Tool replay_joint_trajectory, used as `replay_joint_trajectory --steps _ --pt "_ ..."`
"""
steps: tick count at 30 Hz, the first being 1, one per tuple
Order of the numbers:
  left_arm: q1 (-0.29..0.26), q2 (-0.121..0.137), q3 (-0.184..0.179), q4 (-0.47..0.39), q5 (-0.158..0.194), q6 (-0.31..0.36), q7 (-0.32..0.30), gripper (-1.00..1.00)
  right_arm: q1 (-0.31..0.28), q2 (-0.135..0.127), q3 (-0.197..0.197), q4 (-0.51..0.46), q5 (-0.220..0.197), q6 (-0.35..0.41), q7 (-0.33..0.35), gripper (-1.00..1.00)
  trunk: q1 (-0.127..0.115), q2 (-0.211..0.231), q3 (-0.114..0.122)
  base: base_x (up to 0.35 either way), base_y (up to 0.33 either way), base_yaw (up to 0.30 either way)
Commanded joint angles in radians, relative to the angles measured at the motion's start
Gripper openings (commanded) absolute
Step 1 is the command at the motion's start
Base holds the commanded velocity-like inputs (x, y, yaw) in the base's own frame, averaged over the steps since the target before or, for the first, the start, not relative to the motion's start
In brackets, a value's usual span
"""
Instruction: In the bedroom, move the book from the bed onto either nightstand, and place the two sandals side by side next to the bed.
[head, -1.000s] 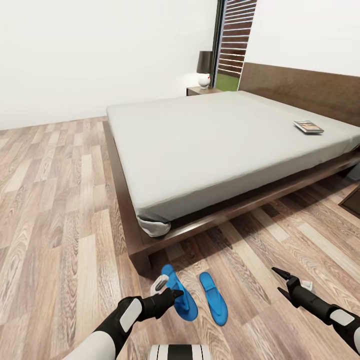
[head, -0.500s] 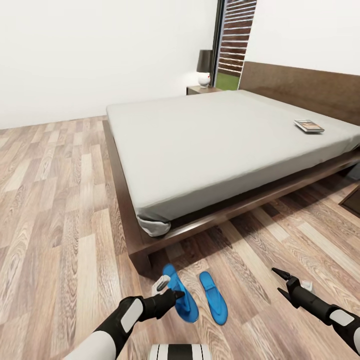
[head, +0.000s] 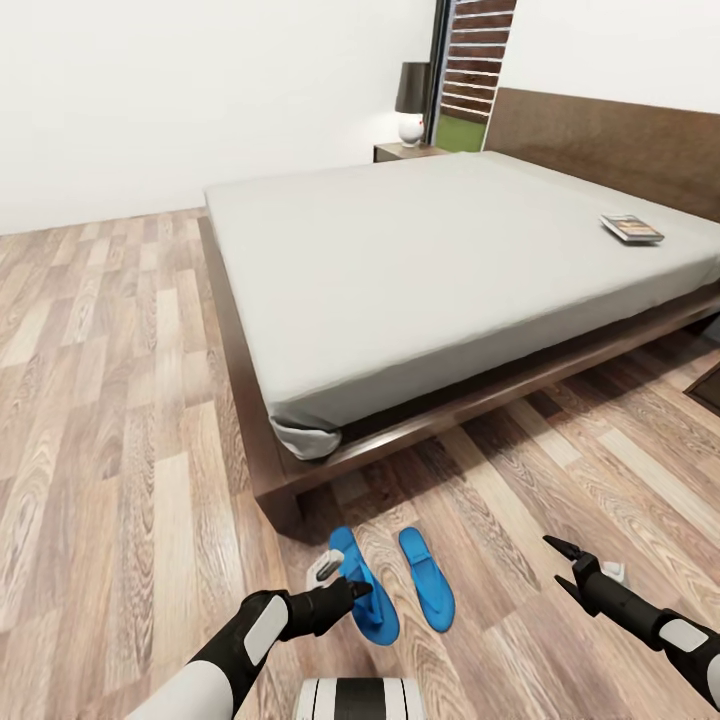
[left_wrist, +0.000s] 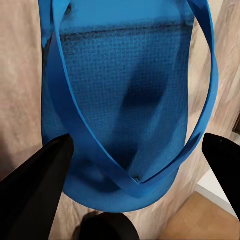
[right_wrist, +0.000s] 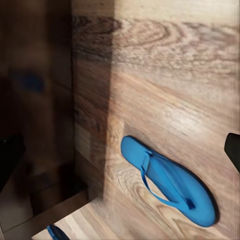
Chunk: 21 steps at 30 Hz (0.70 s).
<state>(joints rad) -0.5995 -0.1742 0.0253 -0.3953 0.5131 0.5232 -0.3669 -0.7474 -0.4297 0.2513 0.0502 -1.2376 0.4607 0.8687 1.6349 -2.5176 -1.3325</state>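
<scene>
On the plank floor (head: 120, 420), just off the bed's (head: 400, 260) foot corner, one of the two blue sandals (head: 425, 592) is seen. The left pincer (head: 340, 590) is spread wide astride the left sandal (left_wrist: 125, 100), which it grips. The right pincer (head: 562, 565) is held open, empty. The book (head: 631, 228) is noted on the mattress near the headboard.

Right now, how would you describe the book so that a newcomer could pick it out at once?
Start at the wide bed with its grey mattress. Go toward the headboard, on the side away from the lamp. The book lies flat there, a small thin light-covered rectangle, the one object on the mattress.
</scene>
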Motion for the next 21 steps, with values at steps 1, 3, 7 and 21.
replay_joint_trajectory --steps 1,3,7,21 --pt "0.0 0.0 0.003 -0.001 0.007 0.008 0.0 -1.0 -0.001 0.0 0.008 0.003 -0.011 0.007 0.006 1.0 0.0 0.0 -0.001 0.0 0.0 -0.017" --pt "0.0 0.0 0.003 -0.002 0.007 0.009 0.0 -1.0 -0.001 0.0 0.008 0.003 -0.011 0.007 0.006 1.0 0.0 0.0 -0.001 0.0 0.0 -0.049" --pt "0.0 0.0 0.002 -0.003 0.007 0.009 -0.002 -1.0 -0.002 0.0 0.008 0.003 -0.011 0.007 0.007 1.0 0.0 0.0 -0.001 0.0 0.0 -0.158" --pt "0.0 0.0 0.001 -0.017 0.008 0.009 -0.004 -1.0 -0.001 0.0 0.008 0.003 -0.011 0.007 0.007 1.0 0.0 0.0 -0.001 0.0 0.0 -0.265"
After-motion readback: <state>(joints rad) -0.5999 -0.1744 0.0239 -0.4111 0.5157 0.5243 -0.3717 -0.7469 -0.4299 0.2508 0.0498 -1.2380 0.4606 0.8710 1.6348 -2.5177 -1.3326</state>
